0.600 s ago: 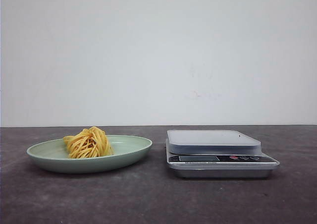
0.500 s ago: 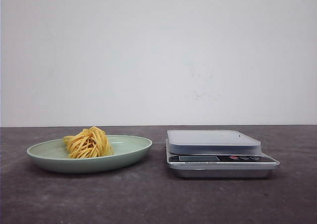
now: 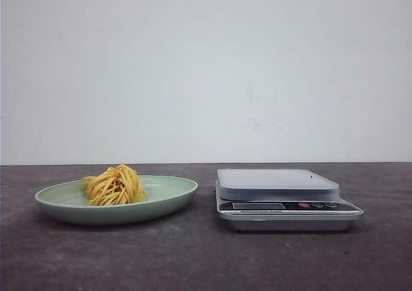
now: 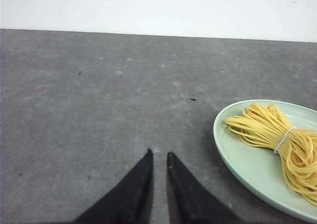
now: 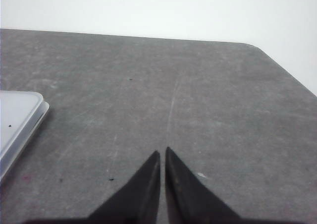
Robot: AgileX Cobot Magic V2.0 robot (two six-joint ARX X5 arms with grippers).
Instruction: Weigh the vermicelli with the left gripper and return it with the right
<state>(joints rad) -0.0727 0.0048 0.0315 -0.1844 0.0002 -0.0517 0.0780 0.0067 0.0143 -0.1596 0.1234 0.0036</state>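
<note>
The vermicelli [image 3: 114, 185], a yellow-orange coiled nest, lies on the middle of a pale green plate [image 3: 175, 192] at the table's left. In the left wrist view the vermicelli [image 4: 277, 140] is tied with a thin white band and rests on the plate [image 4: 240, 159]. My left gripper [image 4: 159, 154] hovers over bare table beside the plate's rim, its black fingers nearly together with only a narrow slit and nothing between them. My right gripper [image 5: 162, 150] is shut and empty over bare table, apart from the scale. Neither gripper shows in the front view.
A silver kitchen scale [image 3: 278, 187] with a flat grey platform stands right of the plate; its corner [image 5: 17, 120] shows in the right wrist view. The dark grey table ends at a rounded far corner [image 5: 257, 46] against a white wall.
</note>
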